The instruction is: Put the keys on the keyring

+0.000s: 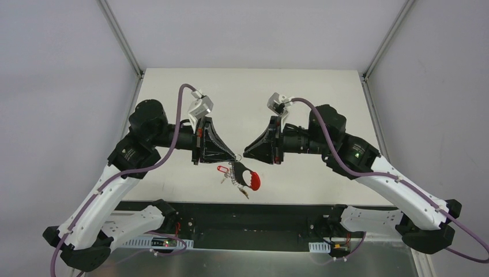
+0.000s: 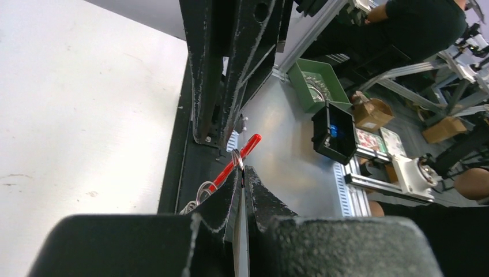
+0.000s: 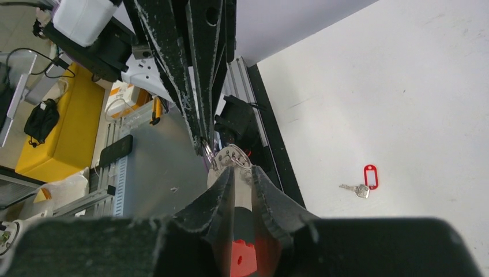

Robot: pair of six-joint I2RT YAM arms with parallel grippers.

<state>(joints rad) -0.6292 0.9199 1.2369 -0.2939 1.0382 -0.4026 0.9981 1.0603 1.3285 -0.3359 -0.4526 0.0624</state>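
1. Status: the task looks part done. Your left gripper (image 2: 242, 173) is clamped fully shut on the small silvery wire keyring (image 2: 236, 157), which it holds in the air over the middle of the white table (image 1: 323, 104).
2. Your right gripper (image 3: 242, 172) meets it tip to tip. Its jaws stand a narrow way apart, with no key at their tips, against the keyring.
3. A thick red curved loop (image 1: 255, 183) hangs at 5 o'clock from the meeting point, so some items appear attached already.
4. Remaining: one silvery key with a red plastic tag (image 3: 362, 189) lies loose on the table, at 3 o'clock in the right wrist view.
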